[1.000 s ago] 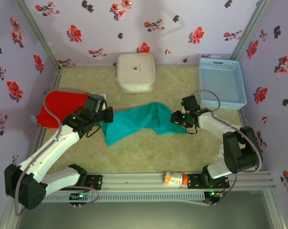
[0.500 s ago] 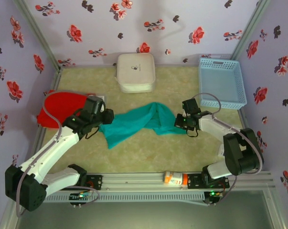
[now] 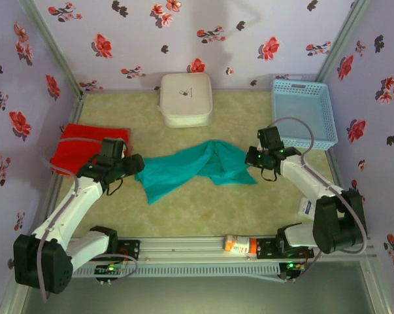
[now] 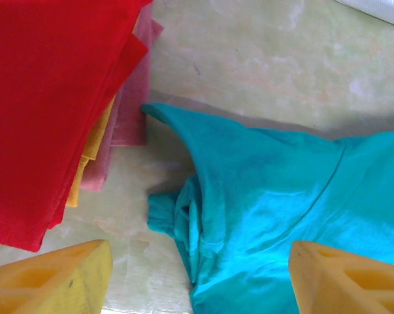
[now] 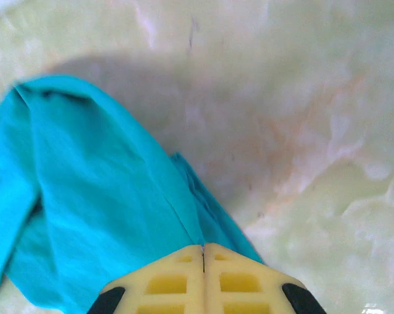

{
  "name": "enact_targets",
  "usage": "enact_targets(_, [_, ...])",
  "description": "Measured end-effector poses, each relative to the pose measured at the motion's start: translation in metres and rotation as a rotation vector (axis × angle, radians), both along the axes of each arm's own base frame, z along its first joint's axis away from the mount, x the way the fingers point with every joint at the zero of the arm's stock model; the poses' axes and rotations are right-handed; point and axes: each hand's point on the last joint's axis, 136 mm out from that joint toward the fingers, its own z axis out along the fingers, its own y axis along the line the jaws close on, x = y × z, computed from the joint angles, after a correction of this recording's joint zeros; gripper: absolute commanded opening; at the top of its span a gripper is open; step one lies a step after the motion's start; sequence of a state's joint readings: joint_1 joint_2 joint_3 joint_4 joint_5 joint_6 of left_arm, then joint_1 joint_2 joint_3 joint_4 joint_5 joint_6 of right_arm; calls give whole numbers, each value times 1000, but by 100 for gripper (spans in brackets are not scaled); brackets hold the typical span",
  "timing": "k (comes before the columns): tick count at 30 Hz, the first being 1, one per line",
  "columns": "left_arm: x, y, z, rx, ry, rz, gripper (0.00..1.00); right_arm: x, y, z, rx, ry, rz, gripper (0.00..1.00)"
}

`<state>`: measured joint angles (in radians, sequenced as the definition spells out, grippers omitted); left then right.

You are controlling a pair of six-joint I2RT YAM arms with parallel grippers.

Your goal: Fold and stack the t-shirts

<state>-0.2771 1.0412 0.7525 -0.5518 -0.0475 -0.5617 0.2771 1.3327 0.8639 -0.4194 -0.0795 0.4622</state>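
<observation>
Teal tee [image 3: 197, 167] crumpled mid-frame in top view, red tee [image 3: 85, 147] folded flat at left edge. Right gripper [image 3: 252, 157] clenched, and the teal hem looks pinched between its tips at the cloth's right end. Left gripper [image 3: 130, 165] released, jaws wide, hovers over the bunched left end, holding nothing. Best move: left pinches one corner layer, not the bunch, then both pull apart to flatten before folding

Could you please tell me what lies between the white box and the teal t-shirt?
That stretch is bare table, as the top external view shows; the white box and the teal t-shirt lie apart.
</observation>
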Motion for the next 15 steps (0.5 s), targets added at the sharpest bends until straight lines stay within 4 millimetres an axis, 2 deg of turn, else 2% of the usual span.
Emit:
enact_targets(6, [14,7,-10,-25,17,39,78,58,-23,81,-92,-213,-90,0])
enact_targets(9, [24,2,-20,-55,29,39,78,92,-43,108,-125,-297,-170,0])
enact_targets(10, [28,-1,-23,-68,33,37,78,102,-49,111,-132,-313,-194,4])
enact_targets(13, [38,-7,-32,-94,40,39,78,123,-61,102,-148,-296,-233,61])
enact_targets(14, [41,-9,-35,-101,43,39,78,128,-62,97,-149,-277,-232,73])
enact_targets(15, [44,-10,-38,-108,43,40,78,136,-61,90,-147,-255,-228,79])
